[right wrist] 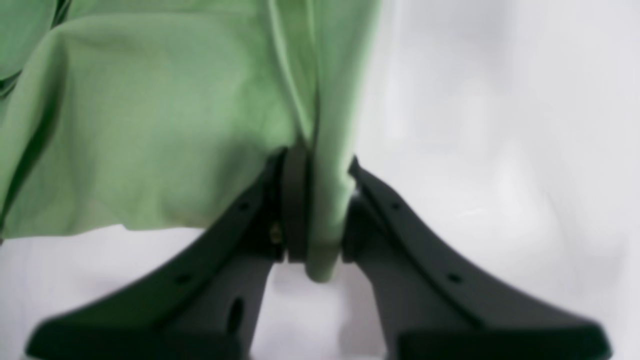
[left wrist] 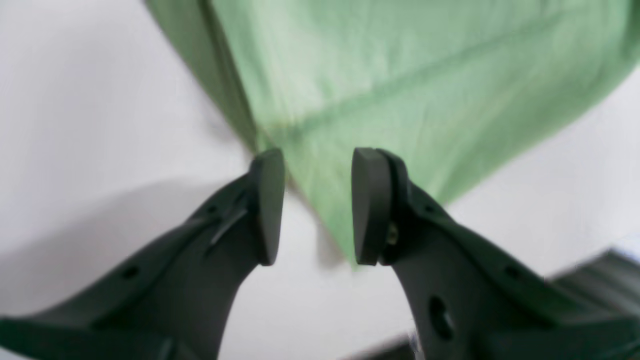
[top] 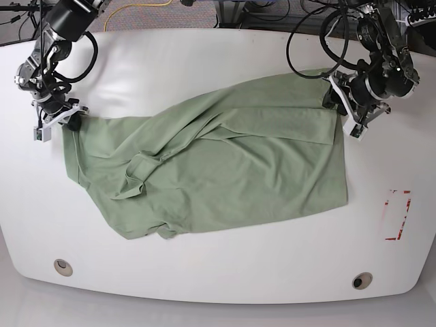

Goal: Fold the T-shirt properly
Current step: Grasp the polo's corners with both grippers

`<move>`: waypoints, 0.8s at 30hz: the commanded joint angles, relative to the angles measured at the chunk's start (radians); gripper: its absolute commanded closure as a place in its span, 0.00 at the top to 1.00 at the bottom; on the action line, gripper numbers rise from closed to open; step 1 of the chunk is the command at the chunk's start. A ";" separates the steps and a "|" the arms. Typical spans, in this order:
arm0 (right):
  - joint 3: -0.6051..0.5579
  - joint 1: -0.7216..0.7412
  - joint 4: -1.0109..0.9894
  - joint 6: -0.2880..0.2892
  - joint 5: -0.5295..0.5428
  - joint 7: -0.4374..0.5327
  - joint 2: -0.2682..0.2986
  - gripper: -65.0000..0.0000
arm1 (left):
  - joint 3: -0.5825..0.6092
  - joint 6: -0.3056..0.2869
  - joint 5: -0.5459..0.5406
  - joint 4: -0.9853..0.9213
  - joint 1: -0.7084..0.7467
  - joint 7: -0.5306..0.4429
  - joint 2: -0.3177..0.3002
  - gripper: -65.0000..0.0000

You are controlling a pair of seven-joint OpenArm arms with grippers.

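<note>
The pale green T-shirt (top: pixel 231 170) lies spread and rumpled across the white table (top: pixel 204 54), with creases near its middle. At the shirt's left edge in the base view, my right gripper (top: pixel 65 122) holds the cloth up off the table. The right wrist view shows that gripper (right wrist: pixel 320 210) shut on a bunched fold of the T-shirt (right wrist: pixel 150 125). My left gripper (top: pixel 343 109) sits at the shirt's upper right corner. Seen from the left wrist, this gripper (left wrist: pixel 317 205) has its jaws apart, and a corner of the T-shirt (left wrist: pixel 400 75) lies between and below the fingers.
A red rectangular marking (top: pixel 397 214) is on the table to the right of the shirt. Two round holes (top: pixel 63 267) (top: pixel 362 280) sit near the front edge. Cables (top: pixel 306 41) hang at the back right. A dark object (left wrist: pixel 600 280) shows at the left wrist view's lower right.
</note>
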 commanded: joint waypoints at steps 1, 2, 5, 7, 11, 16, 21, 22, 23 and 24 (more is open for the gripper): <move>0.001 0.004 0.008 0.003 -0.011 -0.022 0.012 0.13 | -0.001 0.000 0.013 0.005 -0.008 -0.048 -0.010 0.33; 0.001 0.004 0.008 0.003 -0.011 -0.022 0.012 0.13 | -0.001 0.000 0.036 -0.003 -0.009 -0.052 -0.008 0.33; 0.001 0.004 0.008 0.003 -0.011 -0.022 0.011 0.13 | 0.001 0.000 0.102 -0.027 -0.012 -0.054 -0.003 0.33; 0.001 0.004 0.008 0.003 -0.011 -0.022 0.011 0.13 | 0.001 0.000 0.131 -0.044 -0.014 -0.058 0.004 0.33; 0.001 0.001 0.008 0.003 -0.011 -0.022 0.011 0.13 | -0.001 0.000 0.200 -0.075 -0.014 -0.092 0.024 0.33; 0.001 -0.001 0.008 0.003 -0.011 -0.022 0.011 0.13 | 0.001 -0.001 0.239 -0.082 -0.014 -0.124 0.024 0.34; 0.001 -0.002 0.008 0.003 -0.011 -0.022 0.011 0.13 | 0.021 -0.001 0.228 -0.085 -0.014 -0.101 0.024 0.38; 0.001 -0.002 0.008 0.003 -0.011 -0.022 0.011 0.13 | 0.021 -0.001 0.223 -0.085 -0.014 -0.098 0.024 0.40; 0.001 -0.002 0.008 0.003 -0.011 -0.022 0.011 0.13 | 0.021 -0.001 0.219 -0.085 -0.014 -0.095 0.024 0.42; 0.001 -0.002 0.008 0.003 -0.011 -0.022 0.011 0.13 | 0.021 -0.001 0.216 -0.085 -0.014 -0.094 0.024 0.44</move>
